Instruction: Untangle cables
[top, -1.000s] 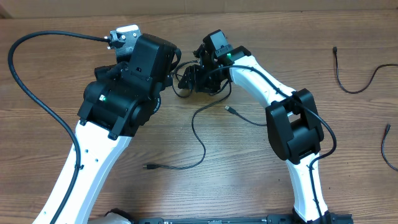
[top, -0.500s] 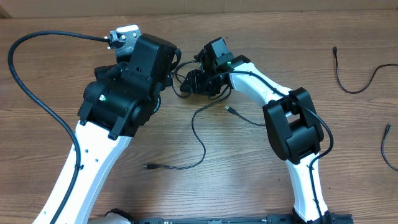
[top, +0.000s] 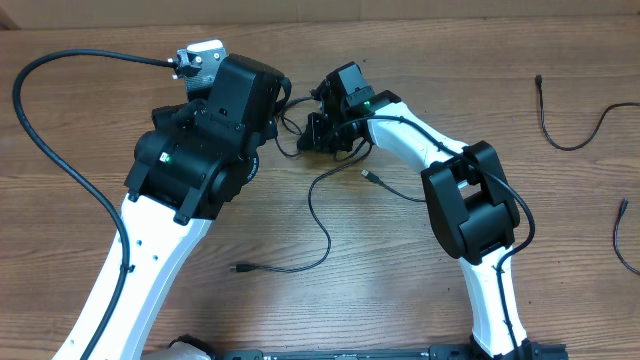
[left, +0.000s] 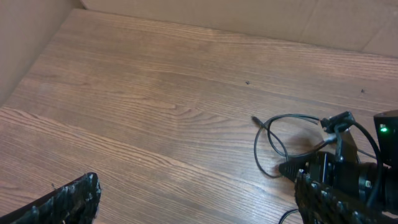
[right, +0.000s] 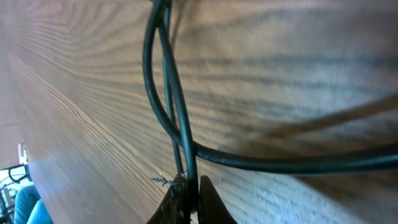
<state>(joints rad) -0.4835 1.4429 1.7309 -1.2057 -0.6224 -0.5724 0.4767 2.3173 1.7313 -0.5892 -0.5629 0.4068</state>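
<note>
Jaws of right gripper (right: 189, 198) pinched fully together on the cables (right: 166, 93). Strands run straight up from the tips, and another crosses just above them. Jaws of left gripper (left: 196, 198) spread wide, holding nothing; a cable loop lies ahead, off to one side.

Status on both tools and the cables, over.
Left tool open, empty. Right tool shut on tangled cable. Left arm held high, away from the grab point, over.
</note>
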